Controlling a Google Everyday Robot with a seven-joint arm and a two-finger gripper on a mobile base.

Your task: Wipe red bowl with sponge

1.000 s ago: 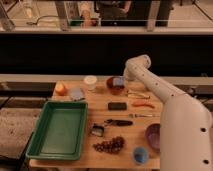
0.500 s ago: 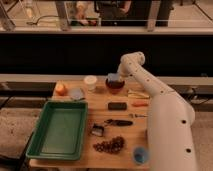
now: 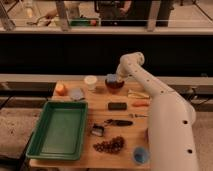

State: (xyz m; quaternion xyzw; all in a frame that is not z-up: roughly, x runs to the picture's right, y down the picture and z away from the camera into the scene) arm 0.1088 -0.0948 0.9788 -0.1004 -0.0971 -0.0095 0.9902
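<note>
The red bowl [image 3: 115,87] stands at the back middle of the wooden table [image 3: 85,112], right of a white cup [image 3: 90,82]. The light-blue sponge [image 3: 111,78] is at the bowl's back rim, just above it. My gripper [image 3: 115,79] reaches in from the right, shut on the sponge and holding it over the bowl. The white arm [image 3: 165,115] runs from the lower right up to the bowl and covers the table's right side. The purple bowl is hidden behind it.
A green tray [image 3: 57,129] lies front left. An orange [image 3: 60,89] and a flat grey-blue piece [image 3: 76,94] sit back left. A black block [image 3: 117,106], a carrot [image 3: 140,104], a black-handled tool [image 3: 118,122], a dark cluster [image 3: 109,145] and a blue cup [image 3: 140,154] fill the middle and front.
The arm has swung left, bringing the gripper and sponge from over the bowl's right side onto its back rim. The arm now covers the purple bowl.
</note>
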